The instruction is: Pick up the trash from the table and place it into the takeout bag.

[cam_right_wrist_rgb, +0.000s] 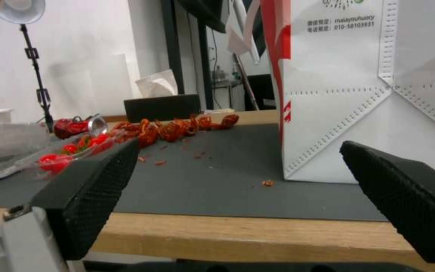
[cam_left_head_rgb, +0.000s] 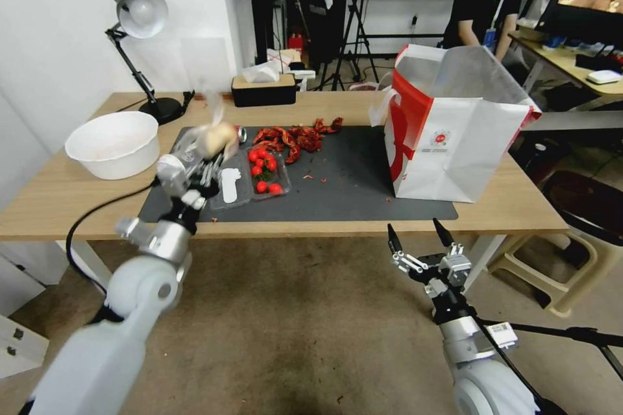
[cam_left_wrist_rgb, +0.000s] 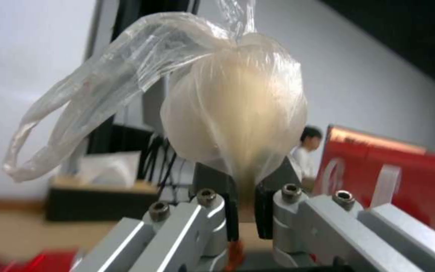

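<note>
One table (cam_left_head_rgb: 513, 204) spans mid-frame. One takeout bag (cam_left_head_rgb: 454, 155) stands right of centre on one dark mat (cam_left_head_rgb: 350, 188). At left of centre, the left gripper (cam_left_head_rgb: 206, 165) clamps one bagged beige lump (cam_left_head_rgb: 217, 138). Lower right, the right gripper (cam_left_head_rgb: 420, 233) gapes empty.

Two pale grey, rounded arms end in silver metal wrists. The left gripper (cam_left_head_rgb: 206, 172) trails a black cable; the right gripper (cam_left_head_rgb: 422, 235) has black textured fingers (cam_right_wrist_rgb: 94, 185) and hex screws.
</note>
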Motion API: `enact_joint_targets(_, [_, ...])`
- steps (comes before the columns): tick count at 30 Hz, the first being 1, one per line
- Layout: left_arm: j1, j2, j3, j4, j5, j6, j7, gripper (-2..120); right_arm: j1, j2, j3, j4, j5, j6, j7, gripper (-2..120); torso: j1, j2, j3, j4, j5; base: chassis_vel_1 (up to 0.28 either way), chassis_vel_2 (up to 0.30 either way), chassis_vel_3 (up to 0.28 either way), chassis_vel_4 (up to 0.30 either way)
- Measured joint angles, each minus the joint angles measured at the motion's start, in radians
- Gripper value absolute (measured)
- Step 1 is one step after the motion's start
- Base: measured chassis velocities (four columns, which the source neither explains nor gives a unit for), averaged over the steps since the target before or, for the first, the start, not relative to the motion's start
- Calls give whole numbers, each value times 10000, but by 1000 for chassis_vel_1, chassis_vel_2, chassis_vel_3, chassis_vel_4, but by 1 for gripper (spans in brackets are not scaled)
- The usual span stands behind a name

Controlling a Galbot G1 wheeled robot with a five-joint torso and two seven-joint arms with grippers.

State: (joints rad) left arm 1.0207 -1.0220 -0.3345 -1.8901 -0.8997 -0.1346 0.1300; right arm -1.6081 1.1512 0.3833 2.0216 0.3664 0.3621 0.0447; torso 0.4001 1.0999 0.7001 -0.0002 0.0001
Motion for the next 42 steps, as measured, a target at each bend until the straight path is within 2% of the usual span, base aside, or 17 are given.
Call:
enact_joint_targets(1, [0,0,0,0,0,0,0,5,0,0,0,0,0,0,0,100,0,0,0,0,0,0,0,0,0])
enact_joint_targets(4, [-1254,29,863,365,-544,-35,20,5,-97,31,6,198,-5,-25,-3,100,0,-1,0,1,-1,0,0,0,0])
enact_joint_targets(8, [-1859,1,1337,620,-716,-20,108,5,-141,54,9,295,-47,-60,-4,100,0,-1,0,5,1,0,0,0,0])
enact_joint_targets(10, [-2818,-186,2125,1048,-914,82,522,5,-169,63,10,405,-84,-132,-5,100,0,-1,0,1,-1,0,0,0,0])
enact_joint_targets(11, [-2818,-186,2125,1048,-914,82,522,5,-169,63,10,405,-84,-132,-5,100,0,-1,0,1,-1,0,0,0,0])
enact_joint_targets(12, [-3449,-348,2623,1420,-1051,210,1155,5,-168,63,10,421,-114,-158,-12,100,0,-1,0,1,2,0,0,0,0])
enact_joint_targets(13, [-3449,-348,2623,1420,-1051,210,1155,5,-168,63,10,421,-114,-158,-12,100,0,-1,0,1,2,0,0,0,0])
enact_joint_targets(15, [-4579,-690,3384,2272,-1192,341,2090,5,-149,59,21,409,-147,-159,-22,100,0,-1,-1,2,2,0,0,0,0])
enact_joint_targets(16, [-4964,-819,3607,2577,-1198,373,2364,5,-153,57,23,393,-150,-159,-24,100,0,-2,0,2,0,0,0,0,0])
enact_joint_targets(17, [-4964,-819,3607,2577,-1198,373,2364,5,-153,57,23,393,-150,-159,-24,100,0,-2,0,2,0,0,0,0,0])
enact_joint_targets(19, [-5919,-1112,4146,3227,-1188,442,2845,5,-195,63,35,382,-174,-159,-30,100,1,-2,1,2,-1,0,0,0,0])
enact_joint_targets(21, [-6391,-1230,4397,3496,-1196,459,2976,5,-221,77,36,380,-205,-154,-31,100,1,-2,0,-1,3,0,0,0,0])
enact_joint_targets(24, [-7809,-1696,5158,4392,-1243,515,3346,5,-274,126,41,365,-280,-137,-34,100,1,-1,0,-1,2,0,0,0,0])
enact_joint_targets(31, [-9024,-2140,5945,5392,-981,808,3676,5,-174,46,-93,279,-292,-164,-36,100,0,-1,0,4,0,0,0,0,0])
enact_joint_targets(36, [-9877,-2518,6848,6338,-440,866,3680,5,-100,-55,-153,284,-299,-249,-39,100,-1,0,0,0,1,0,0,0,0])
enact_joint_targets(42, [-10676,-3085,7753,7455,-373,875,3563,5,2,-125,-244,273,-285,-295,-57,100,0,0,-1,5,0,0,0,0,0])
